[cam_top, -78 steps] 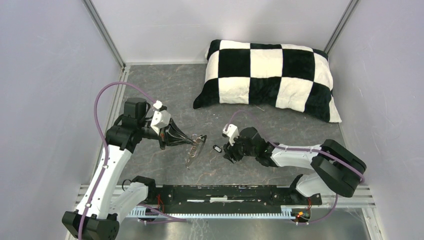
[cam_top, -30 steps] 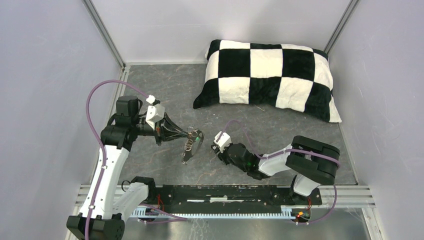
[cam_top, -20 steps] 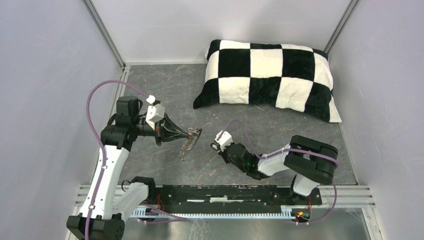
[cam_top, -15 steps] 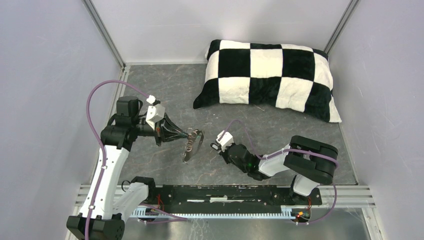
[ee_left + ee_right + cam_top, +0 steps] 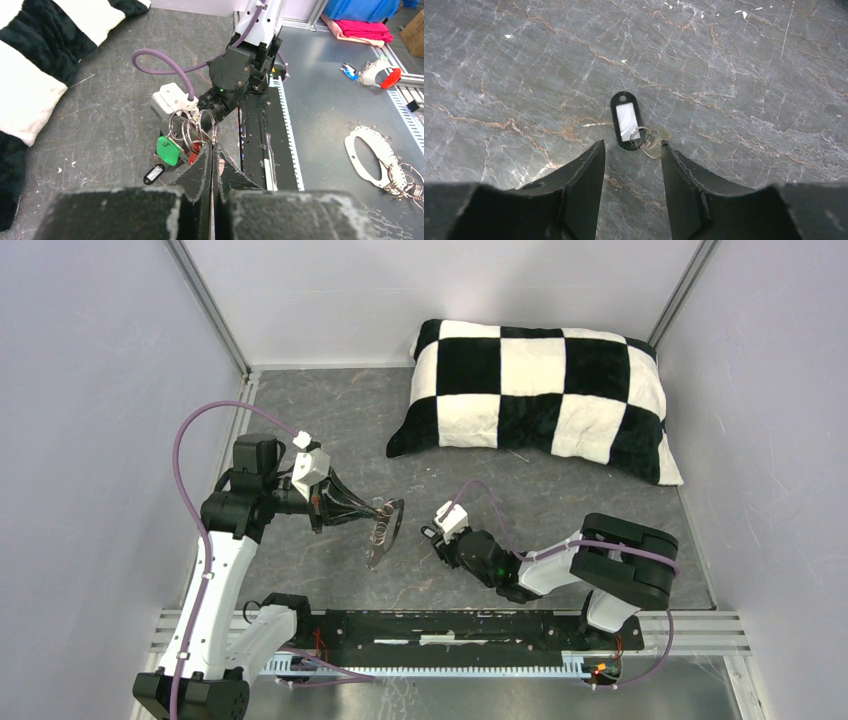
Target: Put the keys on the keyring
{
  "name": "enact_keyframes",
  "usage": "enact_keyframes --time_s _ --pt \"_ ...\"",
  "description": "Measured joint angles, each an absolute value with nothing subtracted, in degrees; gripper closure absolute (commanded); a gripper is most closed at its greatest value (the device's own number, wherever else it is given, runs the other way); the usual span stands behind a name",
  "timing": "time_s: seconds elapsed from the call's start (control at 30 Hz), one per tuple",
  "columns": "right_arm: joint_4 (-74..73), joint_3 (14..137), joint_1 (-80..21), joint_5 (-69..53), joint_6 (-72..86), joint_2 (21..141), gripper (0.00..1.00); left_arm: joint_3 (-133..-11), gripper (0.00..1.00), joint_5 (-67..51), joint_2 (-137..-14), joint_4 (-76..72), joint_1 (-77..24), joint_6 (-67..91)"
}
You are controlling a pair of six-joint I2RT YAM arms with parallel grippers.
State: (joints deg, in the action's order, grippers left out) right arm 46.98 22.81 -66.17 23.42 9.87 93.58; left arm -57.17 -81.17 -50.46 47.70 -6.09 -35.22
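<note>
From above, the left gripper (image 5: 374,511) is clenched on the keyring (image 5: 384,538), holding the flat fob tilted clear of the worktop (image 5: 330,420). The right gripper (image 5: 433,539) sits low, just to its right. The checked pillow (image 5: 540,390) lies at the back, right of centre, well apart and out of the way.

At the left wrist, the green-tagged key (image 5: 167,150) and red-tagged key (image 5: 194,156) hang from wire rings (image 5: 192,127) just beyond the pinched fingers. They look loose and likely to swing.

At the right wrist, the right gripper (image 5: 631,162) is released, one jaw on each side of the black-tagged key (image 5: 654,142), which lies flat on the worktop. Its oblong black tag (image 5: 626,120) points away from the gripper. This key looks light, thin and stiff, and may skid on the hard surface. The tag's narrow width seems the surest hold. Nothing lies between the jaws and the key.
</note>
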Motion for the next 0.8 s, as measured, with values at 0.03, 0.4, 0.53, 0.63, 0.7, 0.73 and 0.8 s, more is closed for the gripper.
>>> enact_keyframes --time_s 0.03,0.4,0.53,0.63,0.7,0.73,0.8 --pt "46.68 23.42 -66.57 24.12 10.33 93.93 0.49 -57.17 0.98 -81.17 -50.46 47.7 -6.09 -35.22" --pt "45.36 28.34 -67.42 28.6 13.87 99.96 0.69 -57.17 0.98 -81.19 -50.46 48.34 -6.09 -35.62" --pt "45.3 28.88 -67.42 28.88 14.79 100.38 0.82 -57.28 0.98 -81.17 -50.48 48.66 -6.09 -35.88" --pt "45.84 28.73 -67.42 29.17 15.22 100.18 0.92 -57.41 0.98 -81.19 -50.48 49.36 -6.09 -36.29" --pt "46.06 28.03 -67.4 29.19 15.22 99.9 0.97 -57.41 0.98 -81.19 -50.52 49.58 -6.09 -36.71" --pt "46.15 27.68 -67.4 29.19 15.18 99.77 0.99 -57.41 0.98 -81.19 -50.54 49.67 -6.09 -36.91" --pt "46.46 26.92 -67.42 29.19 15.16 99.2 1.0 -57.41 0.98 -81.19 -50.54 49.74 -6.09 -36.97"
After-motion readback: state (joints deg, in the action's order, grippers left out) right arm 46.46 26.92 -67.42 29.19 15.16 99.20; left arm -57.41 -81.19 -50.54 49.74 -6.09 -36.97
